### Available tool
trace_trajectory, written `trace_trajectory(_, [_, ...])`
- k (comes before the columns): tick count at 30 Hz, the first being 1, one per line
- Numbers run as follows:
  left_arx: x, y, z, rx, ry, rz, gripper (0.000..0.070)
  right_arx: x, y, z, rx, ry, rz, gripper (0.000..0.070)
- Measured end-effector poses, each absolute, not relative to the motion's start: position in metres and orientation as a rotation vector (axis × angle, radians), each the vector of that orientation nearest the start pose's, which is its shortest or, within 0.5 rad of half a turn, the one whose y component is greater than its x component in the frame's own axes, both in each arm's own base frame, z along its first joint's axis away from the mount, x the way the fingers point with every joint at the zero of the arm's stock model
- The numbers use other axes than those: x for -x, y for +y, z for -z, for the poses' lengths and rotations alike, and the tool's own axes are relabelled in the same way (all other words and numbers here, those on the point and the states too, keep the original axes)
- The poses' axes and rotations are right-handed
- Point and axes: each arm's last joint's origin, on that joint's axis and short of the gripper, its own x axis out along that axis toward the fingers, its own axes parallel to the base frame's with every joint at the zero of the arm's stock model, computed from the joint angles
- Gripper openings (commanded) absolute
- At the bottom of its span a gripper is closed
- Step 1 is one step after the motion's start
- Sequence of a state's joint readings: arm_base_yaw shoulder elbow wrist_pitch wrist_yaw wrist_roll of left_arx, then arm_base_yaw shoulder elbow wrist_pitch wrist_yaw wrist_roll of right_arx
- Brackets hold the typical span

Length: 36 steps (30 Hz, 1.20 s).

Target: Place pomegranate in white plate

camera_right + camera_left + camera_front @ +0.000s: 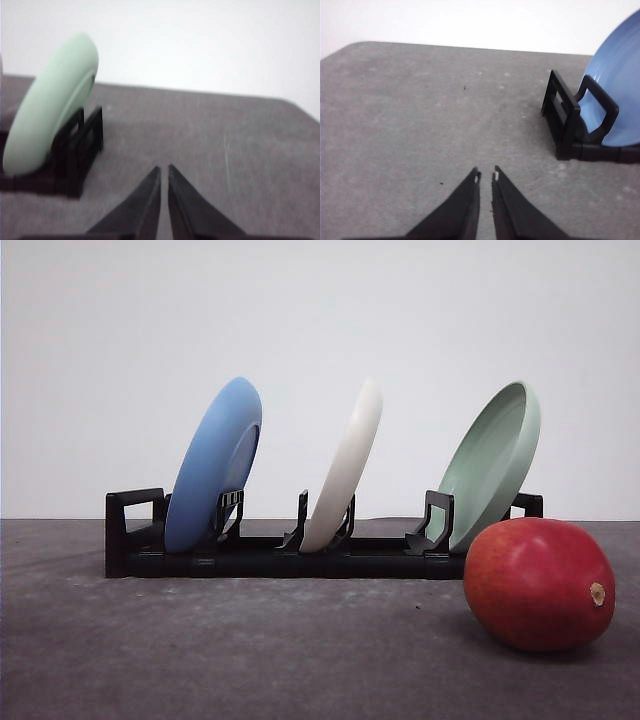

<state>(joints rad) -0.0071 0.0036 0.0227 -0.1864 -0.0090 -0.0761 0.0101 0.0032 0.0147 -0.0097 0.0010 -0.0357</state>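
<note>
Bench [200,660] carries one black rack [250,558] with three upright plates: blue [215,465], white plate [345,470], pale green [490,465]. One pomegranate [538,583] lies near the bench's front right. Left pincer [486,176] and right pincer [164,169] both closed, empty. Step: approach; next, open right pincer over fruit.

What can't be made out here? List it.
- Front view: the white plate's face, since it stands edge-on in the rack.
- Left wrist view: most of the blue plate, cut by the frame edge.
- Right wrist view: the green plate, blurred.
</note>
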Motion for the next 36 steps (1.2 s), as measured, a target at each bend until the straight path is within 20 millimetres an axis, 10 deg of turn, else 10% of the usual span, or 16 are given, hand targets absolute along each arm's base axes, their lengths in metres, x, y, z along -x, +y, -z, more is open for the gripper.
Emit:
trace_trajectory(19, [-0.084,0.001,-0.218,0.281,-0.157,-0.043,0.0013,-0.086,0.001,-0.21,-0.286,-0.106,-0.028,0.0009])
trace_trajectory(36, [-0.073,0.001,-0.306,0.233,0.297,-0.092,0.0012,-0.07,0.005,-0.3,-0.287,0.198,-0.14,0.0009])
